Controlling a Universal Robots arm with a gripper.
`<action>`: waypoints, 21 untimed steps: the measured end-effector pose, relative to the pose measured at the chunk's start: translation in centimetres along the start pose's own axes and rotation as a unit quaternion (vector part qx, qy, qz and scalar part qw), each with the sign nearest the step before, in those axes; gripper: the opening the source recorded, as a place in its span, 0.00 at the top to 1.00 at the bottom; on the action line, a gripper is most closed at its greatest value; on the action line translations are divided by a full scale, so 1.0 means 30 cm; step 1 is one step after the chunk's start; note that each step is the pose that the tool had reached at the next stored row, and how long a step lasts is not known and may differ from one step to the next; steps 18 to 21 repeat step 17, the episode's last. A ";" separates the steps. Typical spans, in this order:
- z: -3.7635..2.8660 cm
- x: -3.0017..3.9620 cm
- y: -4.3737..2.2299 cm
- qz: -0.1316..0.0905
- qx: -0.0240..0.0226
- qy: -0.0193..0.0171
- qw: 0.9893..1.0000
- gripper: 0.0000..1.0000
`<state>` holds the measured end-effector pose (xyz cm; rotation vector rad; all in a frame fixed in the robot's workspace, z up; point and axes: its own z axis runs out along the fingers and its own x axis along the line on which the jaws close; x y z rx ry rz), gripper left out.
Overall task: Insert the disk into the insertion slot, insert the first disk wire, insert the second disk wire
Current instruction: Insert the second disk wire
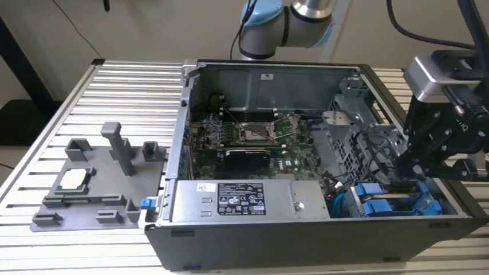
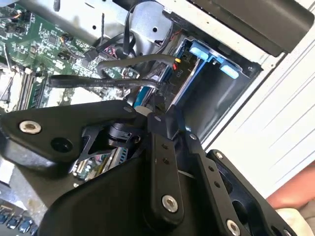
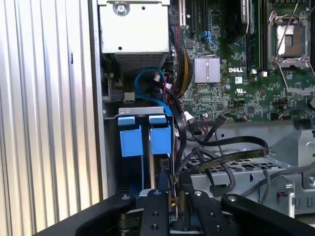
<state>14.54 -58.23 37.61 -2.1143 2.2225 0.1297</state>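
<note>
One open computer case (image 1: 306,252) lies on the ribbed metal desk (image 1: 130,103), with one grey fixture plate (image 1: 91,183) beside it on the exterior view's left. One arm reaches down into the case at the corner toward the exterior view's right, where the drive cage (image 3: 140,112) sits. One blue-framed drive stands in that cage; the disk (image 3: 158,135) is seated in the insertion slot (image 2: 216,98), its long axis running down into the bay. The hand (image 3: 173,194) hangs directly over the disk's cable end, its fingers (image 3: 156,211) drawn close together around what looks like a dark wire (image 3: 221,158); whether they truly grip it cannot be told.
</note>
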 end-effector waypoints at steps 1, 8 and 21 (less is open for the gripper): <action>-0.015 -0.002 0.000 0.000 0.000 0.000 1.000 0.76; -0.121 -0.013 0.001 0.000 0.000 0.000 1.000 0.89; -0.131 -0.014 0.002 0.000 0.000 0.000 1.000 0.89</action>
